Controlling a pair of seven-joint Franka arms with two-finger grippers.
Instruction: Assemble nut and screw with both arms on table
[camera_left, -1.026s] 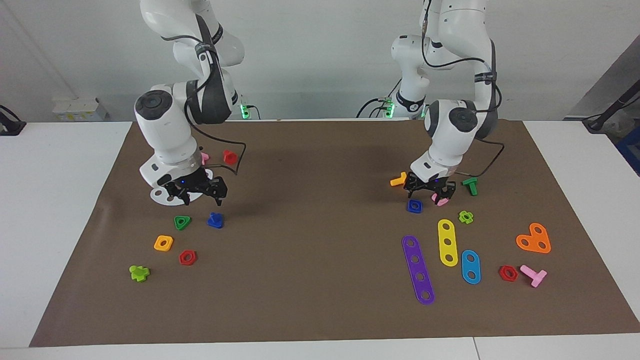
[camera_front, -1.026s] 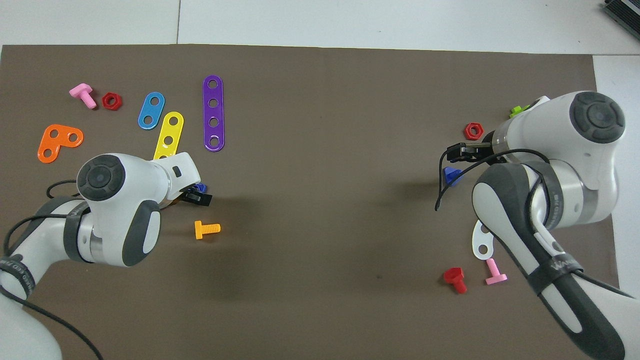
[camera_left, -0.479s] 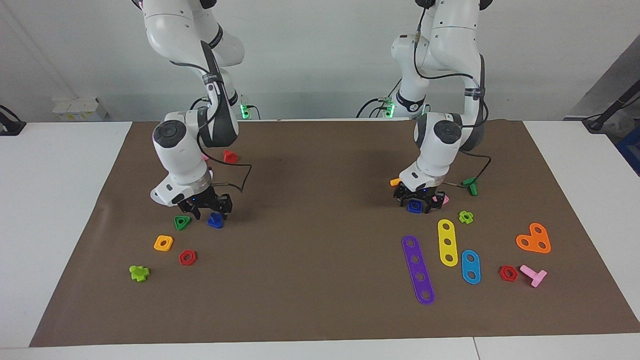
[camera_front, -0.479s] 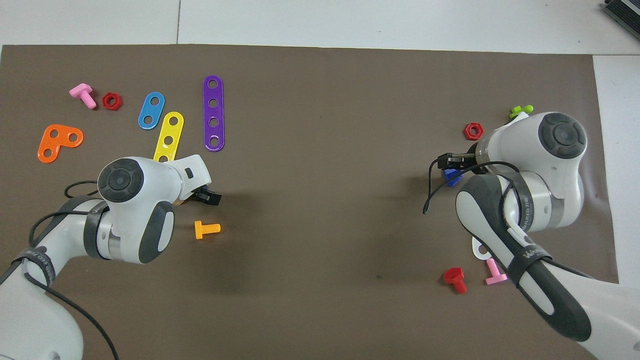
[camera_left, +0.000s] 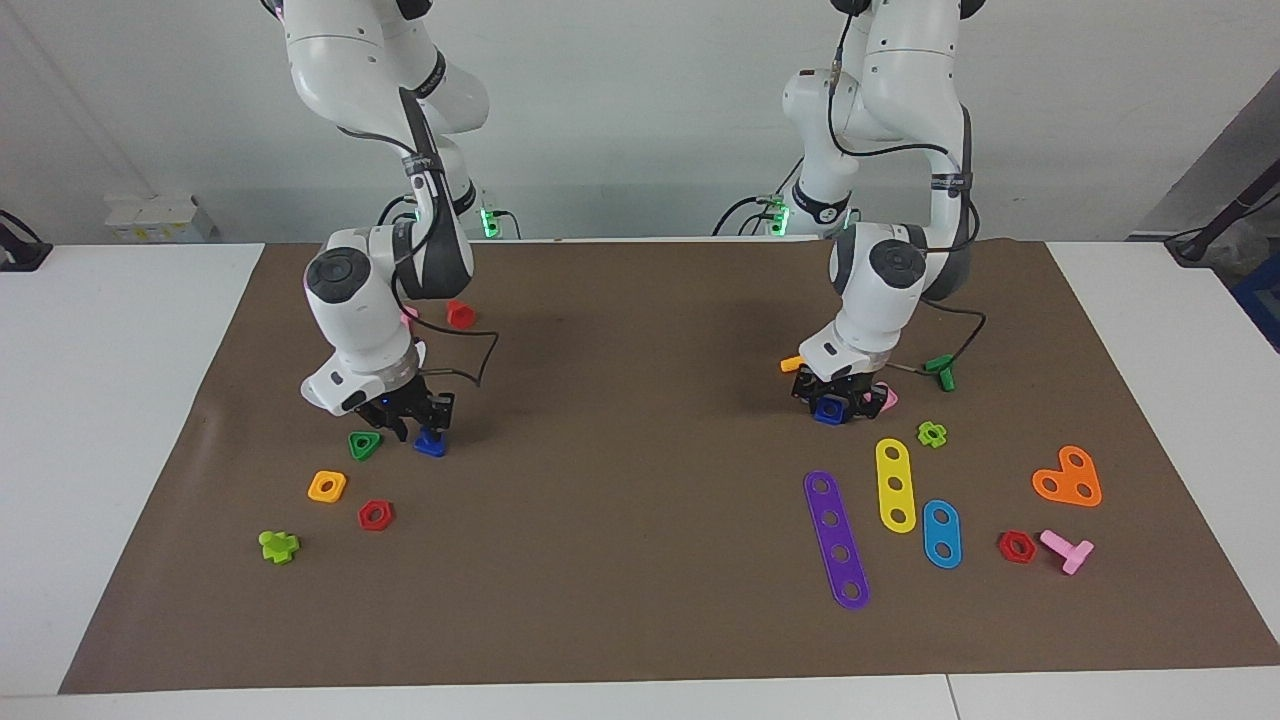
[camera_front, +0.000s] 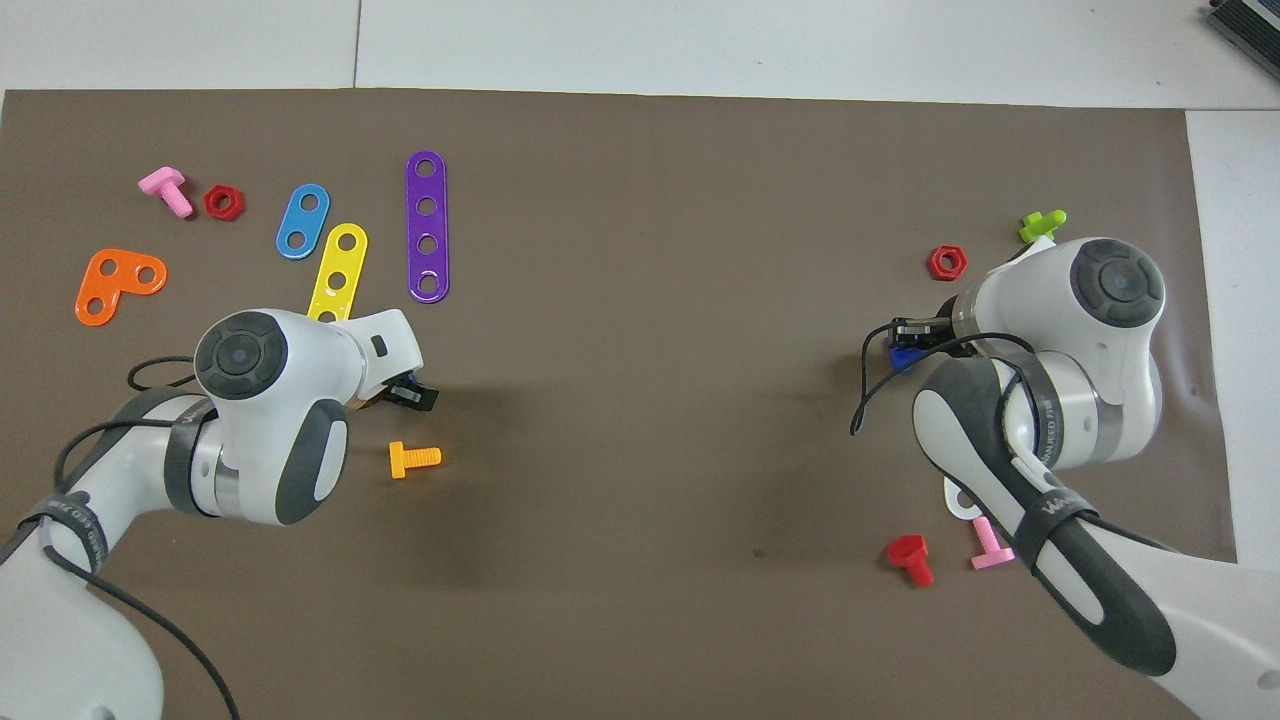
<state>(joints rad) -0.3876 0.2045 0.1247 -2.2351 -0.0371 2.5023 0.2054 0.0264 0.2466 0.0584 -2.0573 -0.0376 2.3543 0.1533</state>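
The dark-blue square nut (camera_left: 828, 411) lies on the brown mat (camera_left: 640, 560) toward the left arm's end of the table. My left gripper (camera_left: 838, 398) is down at the mat, right over and around the nut. In the overhead view the left wrist (camera_front: 300, 370) hides most of the nut. The dark-blue screw (camera_left: 430, 443) stands on its head toward the right arm's end; it also shows in the overhead view (camera_front: 903, 357). My right gripper (camera_left: 420, 422) is down at the mat, right at the screw.
A pink square nut (camera_left: 886, 400), an orange bolt (camera_front: 413, 458) and a green bolt (camera_left: 940, 371) lie close to the left gripper. A green triangle nut (camera_left: 364, 444), an orange square nut (camera_left: 327, 486) and a red hex nut (camera_left: 375, 515) lie by the right gripper. Purple (camera_left: 836, 540) and yellow (camera_left: 895, 485) strips lie farther out.
Both grippers have come down from above the mat: the left one onto the nut, the right one onto the screw. Neither part has moved.
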